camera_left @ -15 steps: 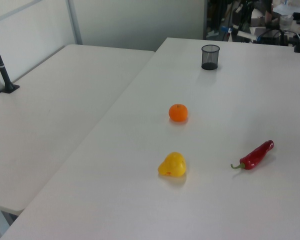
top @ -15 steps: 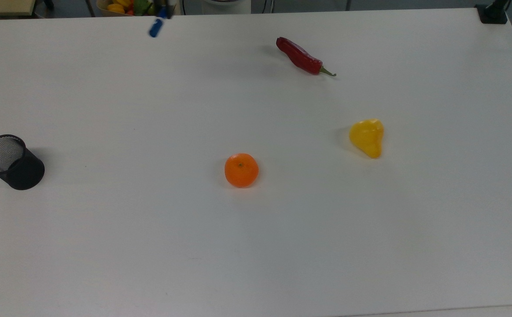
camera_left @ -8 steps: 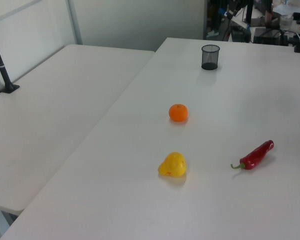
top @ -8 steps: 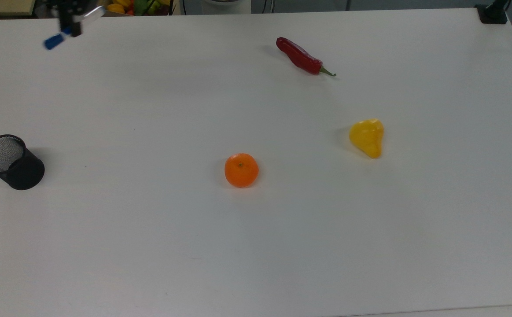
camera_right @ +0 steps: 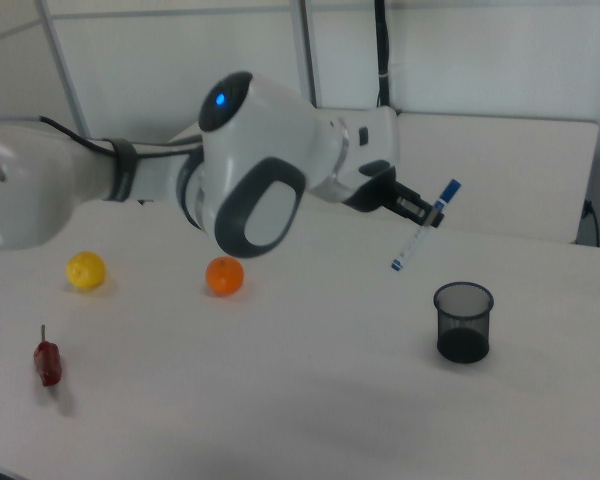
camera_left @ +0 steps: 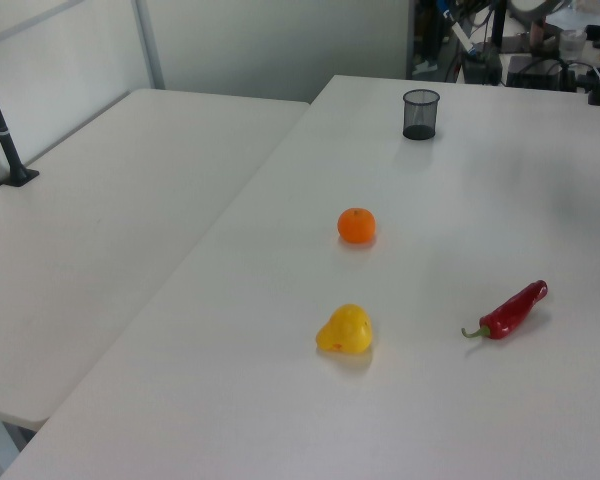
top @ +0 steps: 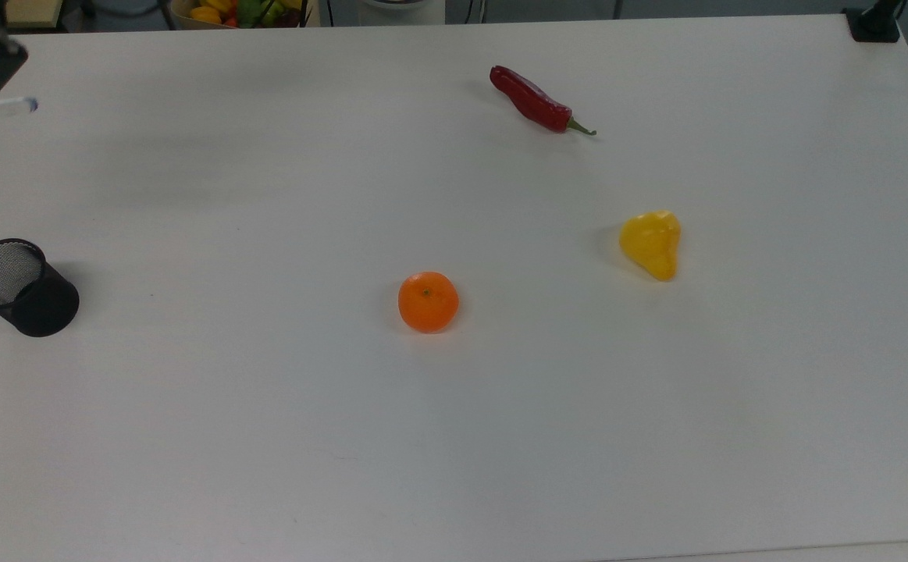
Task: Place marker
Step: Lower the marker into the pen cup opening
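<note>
White work table (top: 500, 437), matte top, even overhead light, soft shadows. Second white table (camera_left: 110, 250) butted alongside at left view's left, narrow seam between. Black post with clamp base (camera_left: 8, 140) on second table's far edge. Pale wall panels with grey metal upright (camera_left: 148, 45) behind. Cluttered equipment and cables (camera_left: 520, 40) past far end. Right view: white panelled wall (camera_right: 480, 55), dark cable (camera_right: 382, 50) hanging down.
</note>
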Available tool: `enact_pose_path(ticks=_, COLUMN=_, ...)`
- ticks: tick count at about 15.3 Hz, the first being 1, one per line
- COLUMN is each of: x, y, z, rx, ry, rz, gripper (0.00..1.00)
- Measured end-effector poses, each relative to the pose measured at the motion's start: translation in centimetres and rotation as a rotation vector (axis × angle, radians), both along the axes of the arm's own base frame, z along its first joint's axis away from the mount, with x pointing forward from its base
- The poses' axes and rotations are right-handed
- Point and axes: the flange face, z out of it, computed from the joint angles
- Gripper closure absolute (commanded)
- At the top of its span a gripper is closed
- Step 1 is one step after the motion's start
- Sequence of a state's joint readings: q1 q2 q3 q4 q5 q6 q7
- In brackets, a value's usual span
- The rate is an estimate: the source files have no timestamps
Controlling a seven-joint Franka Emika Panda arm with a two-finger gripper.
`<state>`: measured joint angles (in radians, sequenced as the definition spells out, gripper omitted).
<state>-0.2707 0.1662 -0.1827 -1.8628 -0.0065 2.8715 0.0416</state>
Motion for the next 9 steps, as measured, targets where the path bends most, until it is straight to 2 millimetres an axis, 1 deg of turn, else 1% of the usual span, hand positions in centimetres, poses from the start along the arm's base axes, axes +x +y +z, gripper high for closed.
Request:
enact_pose_path(ticks=3, x=1.8, y=-1.7, z=-5.3, rx=-0.047, ry=-0.045, rz=-0.010, gripper=1.00)
enact_pose_path(ticks=4, x=2.5, y=-2.0, z=-6.4, rx=-0.053, ry=-0.053, rz=-0.012, gripper=1.00)
enact_pose_path(ticks=5, x=3.1, y=-2.3, z=-7.3, rx=-0.053, ry=-0.065, rz=-0.018, gripper=1.00)
enact_pose_path(ticks=9, x=5.0, y=-3.3, z=-9.6, rx=-0.083, ry=-0.140, rz=-0.030, gripper=1.00)
